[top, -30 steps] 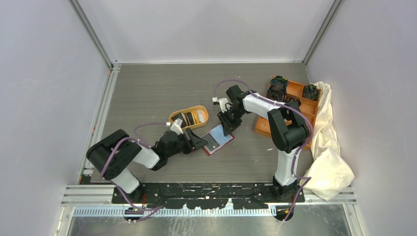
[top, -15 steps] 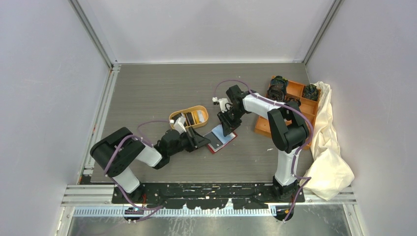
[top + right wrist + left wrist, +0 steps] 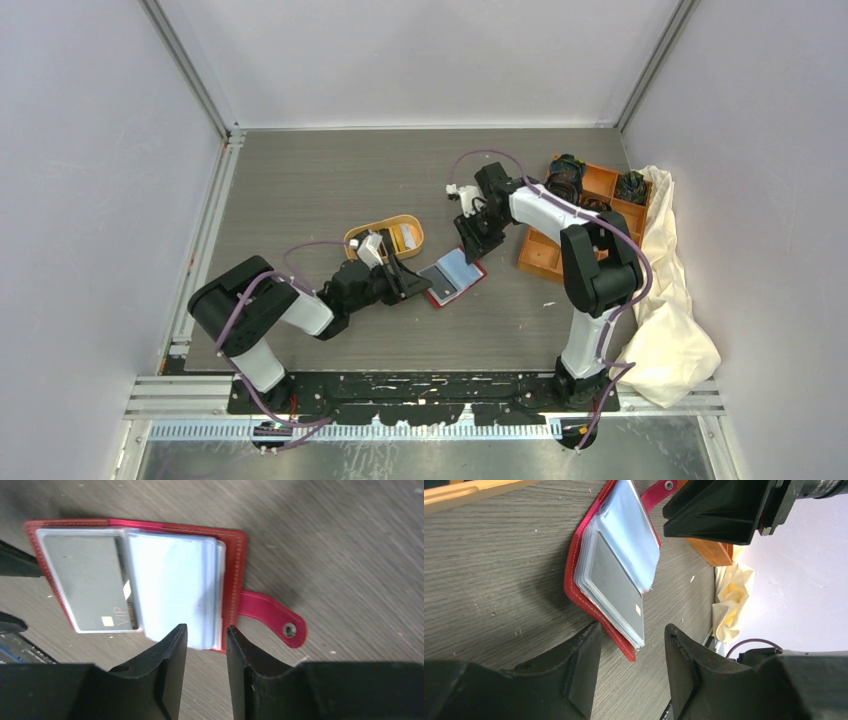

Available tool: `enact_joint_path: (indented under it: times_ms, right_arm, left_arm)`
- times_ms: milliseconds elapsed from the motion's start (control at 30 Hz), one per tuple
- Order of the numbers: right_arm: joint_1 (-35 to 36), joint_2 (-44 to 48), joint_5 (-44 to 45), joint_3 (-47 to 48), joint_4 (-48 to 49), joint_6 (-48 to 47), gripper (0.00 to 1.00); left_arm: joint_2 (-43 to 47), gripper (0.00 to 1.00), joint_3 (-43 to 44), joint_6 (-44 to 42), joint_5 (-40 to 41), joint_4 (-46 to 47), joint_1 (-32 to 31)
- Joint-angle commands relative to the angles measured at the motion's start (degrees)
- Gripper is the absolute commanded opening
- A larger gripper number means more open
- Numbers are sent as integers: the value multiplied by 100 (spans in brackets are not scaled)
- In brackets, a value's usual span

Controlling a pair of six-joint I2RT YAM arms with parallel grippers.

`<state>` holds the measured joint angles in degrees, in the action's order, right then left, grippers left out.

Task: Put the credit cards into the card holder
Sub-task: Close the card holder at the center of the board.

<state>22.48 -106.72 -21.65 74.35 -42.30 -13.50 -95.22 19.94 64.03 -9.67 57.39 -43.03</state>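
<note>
We see a grey wooden table [image 3: 300, 190] with two arms that reach toward its middle. At the right edge lies a pale crumpled cloth [image 3: 670, 300]. Beside it stands an orange box [image 3: 540, 262] with square compartments, and some of these hold black coiled bands [image 3: 565, 180].

Left of the middle is an orange oval tray [image 3: 352, 240]. In it we see a few cards [image 3: 385, 240], some black, some yellow and one whitish.

The red wallet [image 3: 455, 274] lies open and flat on the table, just right of the tray and between the two grippers. Its clear pale sleeves are fanned out. The left sleeve holds one grey card [image 3: 87, 587] with the letters VIP on it. The red clasp tab [image 3: 272, 617] lies flat on the table, on the side of the right arm.

The left gripper [image 3: 631, 630] is low at the near corner of the wallet. Its jaws stand well apart and clamp nothing. The right gripper [image 3: 205, 627] hovers over the far edge of the wallet, near the tab. Its jaws are a little apart and we see nothing held in them.
</note>
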Motion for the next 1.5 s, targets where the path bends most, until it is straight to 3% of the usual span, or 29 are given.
enact_joint_path:
  times_ms: [0,267,900,1000,1167,1333,1467]
  right_arm:
    - [-165,162,413,77,27,-127,41]
    - [-260,-297,118,218,-303,-101,43]
    - [-137,-695,-1866,349,-685,76,38]
    - [-129,-600,-1784,348,-635,84,38]
    - [-170,-52,-841,280,-385,-9,39]
    - [-355,694,-210,78,-100,-163,40]
    - [-444,1194,-541,-211,305,-308,40]
  left_arm:
    - [-90,50,261,-106,-58,413,-30]
    - [-241,50,383,-115,-150,517,-22]
    - [-588,50,992,-305,-548,493,-30]
    - [-724,50,1034,-310,-542,481,-31]
    - [-832,49,1106,-420,-508,274,-30]
    - [-702,37,1290,-773,-379,-650,-30]
    - [-570,31,1576,-1039,-208,-1628,-48]
